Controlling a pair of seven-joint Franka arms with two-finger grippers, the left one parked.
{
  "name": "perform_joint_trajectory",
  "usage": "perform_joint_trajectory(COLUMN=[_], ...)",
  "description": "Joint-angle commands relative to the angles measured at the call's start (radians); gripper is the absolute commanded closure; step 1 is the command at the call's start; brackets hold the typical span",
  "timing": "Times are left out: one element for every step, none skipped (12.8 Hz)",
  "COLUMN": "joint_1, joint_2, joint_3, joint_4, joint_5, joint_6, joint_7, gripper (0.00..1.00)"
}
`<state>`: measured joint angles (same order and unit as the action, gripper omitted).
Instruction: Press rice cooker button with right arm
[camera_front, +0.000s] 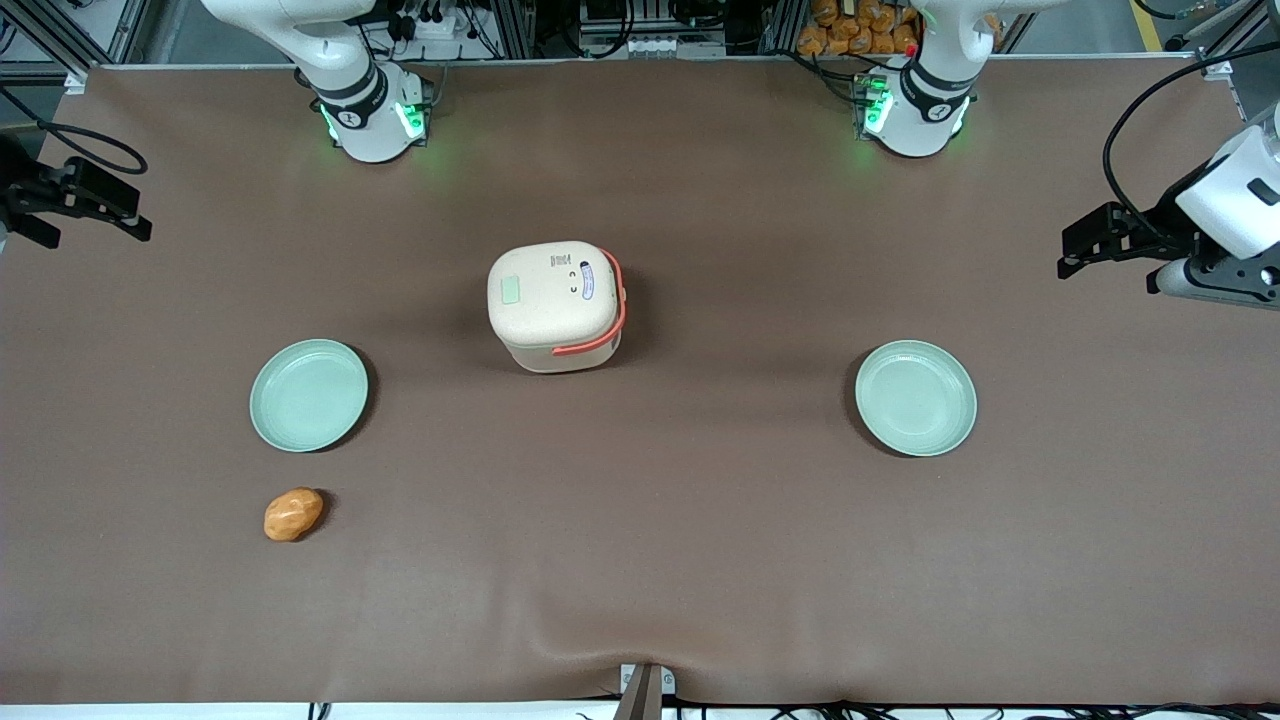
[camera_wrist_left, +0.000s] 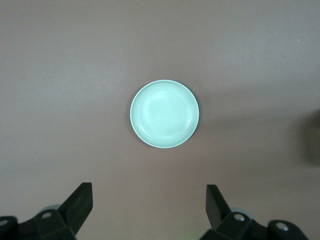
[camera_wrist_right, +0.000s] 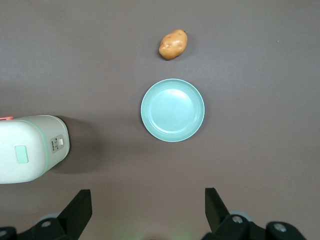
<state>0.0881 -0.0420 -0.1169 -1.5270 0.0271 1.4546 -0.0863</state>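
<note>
The rice cooker is cream-white with an orange-red handle and stands upright in the middle of the table. A pale green button sits on its lid. The cooker also shows in the right wrist view, with its button. My right gripper hangs high at the working arm's end of the table, well apart from the cooker. In the right wrist view the gripper is open and empty, with bare table between its fingers.
A pale green plate lies between the gripper and the cooker. A potato lies nearer the front camera than that plate. A second green plate lies toward the parked arm's end.
</note>
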Motion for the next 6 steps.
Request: perform_joint_trajectory(joint_1=[-0.021, -0.021, -0.016, -0.015, -0.016, -0.011], joint_2=[0.002, 0.002, 0.001, 0.002, 0.002, 0.001], joint_3=[0.005, 0.008, 0.011, 0.013, 0.013, 0.013], joint_4=[0.019, 0.021, 0.021, 0.021, 0.018, 0.013], joint_5=[0.023, 0.027, 0.033, 0.033, 0.045, 0.063], joint_6=[-0.013, -0.011, -0.008, -0.005, -0.002, -0.007], joint_7=[-0.029, -0.027, -0.021, -0.023, -0.021, -0.024], gripper=[0.0, 0.0, 0.0, 0.0, 0.0, 0.0])
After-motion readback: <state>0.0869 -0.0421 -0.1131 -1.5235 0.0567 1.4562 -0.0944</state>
